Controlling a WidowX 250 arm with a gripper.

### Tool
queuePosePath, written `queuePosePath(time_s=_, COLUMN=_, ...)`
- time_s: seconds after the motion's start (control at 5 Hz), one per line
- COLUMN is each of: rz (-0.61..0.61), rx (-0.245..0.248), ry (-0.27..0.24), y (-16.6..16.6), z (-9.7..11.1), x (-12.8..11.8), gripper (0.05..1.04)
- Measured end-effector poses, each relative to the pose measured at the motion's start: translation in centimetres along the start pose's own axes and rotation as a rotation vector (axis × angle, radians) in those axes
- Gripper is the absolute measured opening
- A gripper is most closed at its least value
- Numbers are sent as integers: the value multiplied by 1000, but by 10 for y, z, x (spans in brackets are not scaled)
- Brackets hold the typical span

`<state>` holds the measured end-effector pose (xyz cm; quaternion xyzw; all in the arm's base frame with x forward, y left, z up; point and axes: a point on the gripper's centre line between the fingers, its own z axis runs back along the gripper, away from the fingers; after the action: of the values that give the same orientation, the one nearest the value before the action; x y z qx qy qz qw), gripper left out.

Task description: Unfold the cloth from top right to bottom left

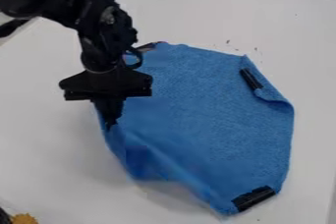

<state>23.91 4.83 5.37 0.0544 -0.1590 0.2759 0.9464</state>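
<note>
From where I stand, the claw (111, 124) is at the nine o'clock edge of the blue cloth (203, 105), its fingers drawn together and, by the look of it, pinching a bit of that edge. Nearly all the cloth spreads from there toward two through five o'clock, its longer run going from eleven to five. So the next pull, I'd judge, should go out toward seven, away from that spread, drawing the fold flat on the white tabletop (46, 144). The fabric looks soft and fuzzy, like towelling, with its seven o'clock side raised in a loose, rounded ridge. Smooth, dark, stubby strips sit at its two o'clock (250, 79) and five o'clock (254, 198) edges; the upper one lies beside a curled flap.
</note>
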Motion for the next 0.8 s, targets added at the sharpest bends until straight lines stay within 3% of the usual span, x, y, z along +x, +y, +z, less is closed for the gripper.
queuePosePath(time_s=0.6, rz=57, rx=10, ry=45, y=33, z=-22, x=-35, gripper=77)
queuePosePath(time_s=0.8, rz=79, rx=15, ry=20, y=39, z=-21, x=-41, gripper=233)
